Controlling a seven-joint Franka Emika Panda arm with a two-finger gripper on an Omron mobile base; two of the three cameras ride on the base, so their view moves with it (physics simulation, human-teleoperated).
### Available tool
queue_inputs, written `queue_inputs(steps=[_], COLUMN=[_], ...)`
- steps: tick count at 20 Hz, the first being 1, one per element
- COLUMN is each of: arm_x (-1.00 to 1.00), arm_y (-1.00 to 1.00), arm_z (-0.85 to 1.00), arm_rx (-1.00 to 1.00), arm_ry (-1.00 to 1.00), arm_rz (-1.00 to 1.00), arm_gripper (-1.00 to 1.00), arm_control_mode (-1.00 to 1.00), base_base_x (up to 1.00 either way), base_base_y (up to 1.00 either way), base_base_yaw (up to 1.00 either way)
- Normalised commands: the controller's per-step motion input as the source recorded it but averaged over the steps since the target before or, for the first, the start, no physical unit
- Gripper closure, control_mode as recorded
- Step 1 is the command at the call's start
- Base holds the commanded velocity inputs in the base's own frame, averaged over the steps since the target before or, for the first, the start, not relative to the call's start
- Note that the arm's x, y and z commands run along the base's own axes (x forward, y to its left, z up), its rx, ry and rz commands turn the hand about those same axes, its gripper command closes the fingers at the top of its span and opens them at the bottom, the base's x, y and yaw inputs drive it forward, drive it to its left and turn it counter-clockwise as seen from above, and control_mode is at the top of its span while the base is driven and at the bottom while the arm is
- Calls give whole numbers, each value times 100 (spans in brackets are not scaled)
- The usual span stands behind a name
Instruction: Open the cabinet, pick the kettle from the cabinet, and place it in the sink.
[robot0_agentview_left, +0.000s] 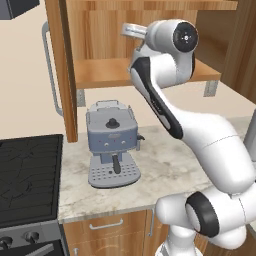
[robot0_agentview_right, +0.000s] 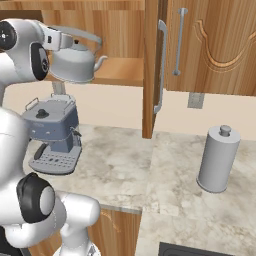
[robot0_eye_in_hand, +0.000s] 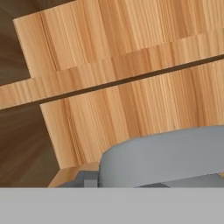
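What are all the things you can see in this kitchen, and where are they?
cabinet: one, brown wood, on the wall, left door swung open
kettle: one, silver-grey, at the open cabinet's front edge, above the coffee machine
coffee machine: one, blue-grey, on the counter under the cabinet
canister: one, grey with a knob, on the counter at right
stovetop: one, black, left of the counter
counter: one, pale marble
hand: one, white, shut on the kettle handle

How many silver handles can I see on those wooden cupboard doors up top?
3. One on the open left door, one on the open middle door's edge, one on the closed right door. Others may be out of view.
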Motion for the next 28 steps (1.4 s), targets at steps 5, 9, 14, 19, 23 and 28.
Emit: queue_inputs(steps=[5,9,14,19,23,28], arm_x=[-50,-49,-48,-42,-30,-23], arm_y=[-5,-6,-3,-1,0,0], arm_z=[0,-5,-13,-30,-32,-28], arm_rx=[0,0,0,0,0,0], arm_ry=[0,0,-1,-3,0,3], arm_rz=[0,0,0,0,0,0], arm_gripper=[100,100,100,100,100,100], arm_control_mode=[-100,-100,-100,-100,-100,-100], base_base_x=[0,0,0,0,0,0], base_base_y=[0,0,0,0,0,0], base_base_yaw=[0,0,0,0,0,0])
